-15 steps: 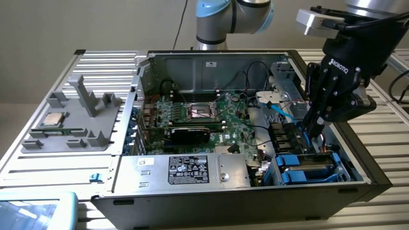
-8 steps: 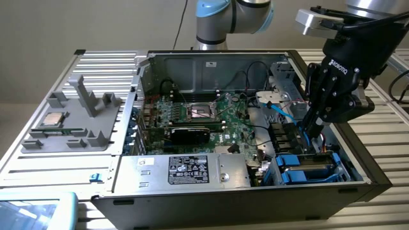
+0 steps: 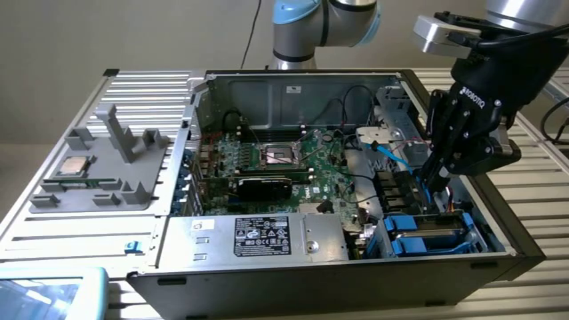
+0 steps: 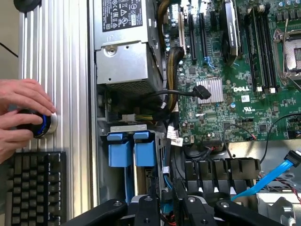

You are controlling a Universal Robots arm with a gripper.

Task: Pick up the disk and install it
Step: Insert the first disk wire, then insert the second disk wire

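Observation:
The disk, silver with a bright blue bracket, sits in the drive bay at the front corner of the open computer case on the exterior view's right. Its blue bracket tabs show in the wrist view just ahead of my fingertips. My gripper hangs over the case, a little above and behind the disk, pointing down. Its black fingers stand slightly apart and I see nothing clamped between them, only blue cables beyond the gap. My gripper does not touch the disk.
A silver power-supply box with a black label lies beside the bay. The green motherboard fills the case floor. A grey tray holds a small silver chip. A person's hands rest on a blue-ringed knob above a keyboard.

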